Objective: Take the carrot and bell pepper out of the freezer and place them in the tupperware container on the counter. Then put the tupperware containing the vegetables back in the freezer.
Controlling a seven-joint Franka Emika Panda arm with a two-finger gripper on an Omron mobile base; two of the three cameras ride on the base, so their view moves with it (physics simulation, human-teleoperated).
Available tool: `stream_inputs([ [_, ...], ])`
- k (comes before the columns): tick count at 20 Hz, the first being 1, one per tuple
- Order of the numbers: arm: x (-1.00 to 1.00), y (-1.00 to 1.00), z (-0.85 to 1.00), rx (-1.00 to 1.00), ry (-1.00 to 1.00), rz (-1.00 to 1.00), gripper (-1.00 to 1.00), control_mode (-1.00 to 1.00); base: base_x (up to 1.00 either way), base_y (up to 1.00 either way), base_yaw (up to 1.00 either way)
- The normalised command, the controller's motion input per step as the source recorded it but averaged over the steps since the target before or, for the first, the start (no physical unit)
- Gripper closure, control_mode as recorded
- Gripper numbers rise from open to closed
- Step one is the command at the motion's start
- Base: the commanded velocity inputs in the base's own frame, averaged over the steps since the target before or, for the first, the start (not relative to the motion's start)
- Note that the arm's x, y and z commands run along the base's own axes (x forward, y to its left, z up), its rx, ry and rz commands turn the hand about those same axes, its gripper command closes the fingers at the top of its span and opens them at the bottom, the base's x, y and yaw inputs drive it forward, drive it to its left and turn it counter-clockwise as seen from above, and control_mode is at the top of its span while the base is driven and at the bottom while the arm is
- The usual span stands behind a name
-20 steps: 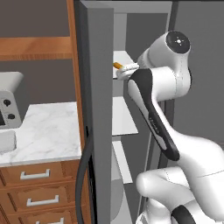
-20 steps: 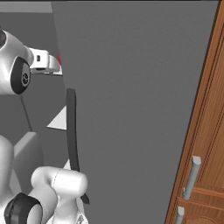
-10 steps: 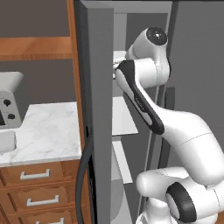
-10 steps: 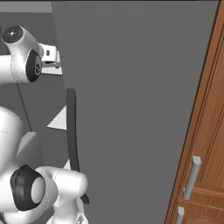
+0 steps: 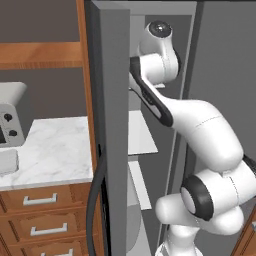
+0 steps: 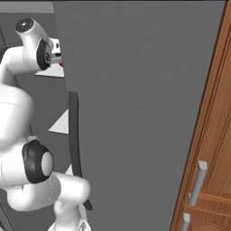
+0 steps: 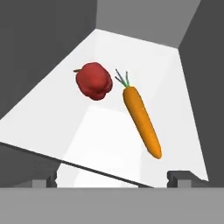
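arm reaching into the freezer [image 5: 112,125], jaws spread and empty over the shelf.

left base view: compared with a second ago, we see the arm [image 5: 200,125] has swung further into the cabinet, its upper links now tucked behind the door edge; the counter [image 5: 55,150] lies to the left. right base view: the elbow has risen beside the door handle [image 6: 74,144], and part of the hand sits at the upper shelf. hand view: the gripper [image 7: 113,177] is released, fingertips wide apart and holding nothing; the carrot [image 7: 141,119] lies just beside the bell pepper [image 7: 93,81] on the white shelf [image 7: 43,118], neither touched. we judge the approach is nearly complete and the first grasp, probably the carrot, comes next.
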Motion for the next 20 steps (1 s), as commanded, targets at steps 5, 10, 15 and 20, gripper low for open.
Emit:
stream_inputs([
  [5,0.45,0.0,-0.25,-0.17,0.0,-0.01,-1.0,-1.0,0.0,0.0,0.0],
  [10,0.32,0.0,-0.09,-0.05,0.01,0.0,-1.0,-1.0,0.0,0.0,0.0],
  [15,0.11,-0.08,0.0,0.0,0.09,0.0,-1.0,-1.0,0.0,0.0,0.0],
  [20,0.11,-0.1,-0.02,0.0,0.1,0.0,-1.0,-1.0,0.0,0.0,0.0],
])
